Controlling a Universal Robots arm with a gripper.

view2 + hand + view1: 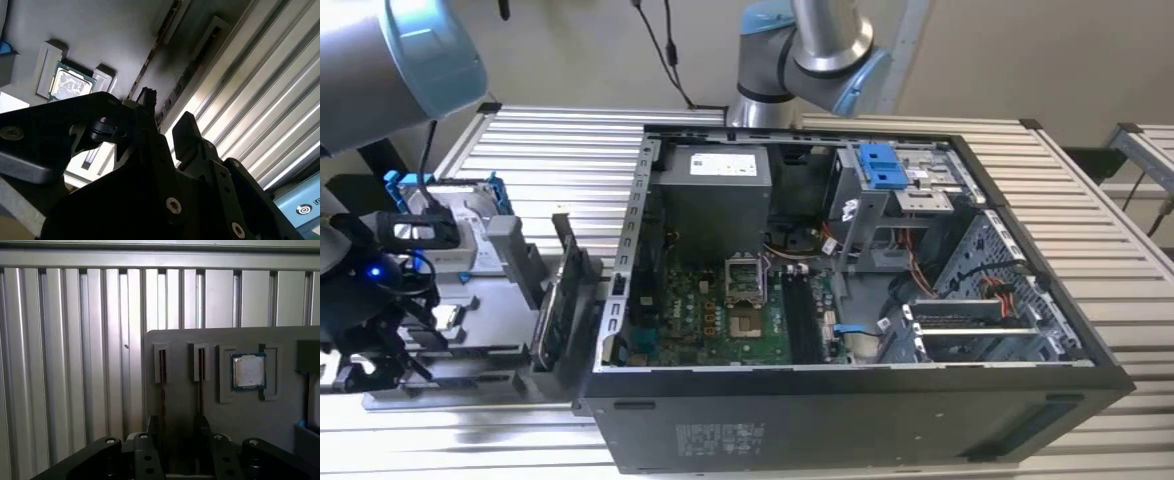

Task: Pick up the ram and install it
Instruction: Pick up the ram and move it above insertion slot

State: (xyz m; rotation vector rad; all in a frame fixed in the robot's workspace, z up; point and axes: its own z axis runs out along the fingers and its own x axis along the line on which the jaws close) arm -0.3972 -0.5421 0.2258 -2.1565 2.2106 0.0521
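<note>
Tool (167, 111) stands partly open, its two dark fingers (187, 127) apart and clamping nothing. In the second wrist view the thin edge of the ram (184, 80) runs up into the gap between them; whether either finger touches it cannot be told. The ram stands on edge in a narrow slot of a grey holder plate (190, 405). A second stick (201, 382) stands in the neighbouring slot, parallel and just beside it. Of the two, the ram is the one farther from the square processor (248, 371), which lies flat in its own recess on the same plate. Around the plate lies the ribbed metal counter (65, 365). In the exterior view the tool hangs at the lower left of the frame, over the grey holder. The open computer case (854, 425) fills the middle and the exterior view's right, well apart from the tool, its green board (720, 310) facing up.
</note>
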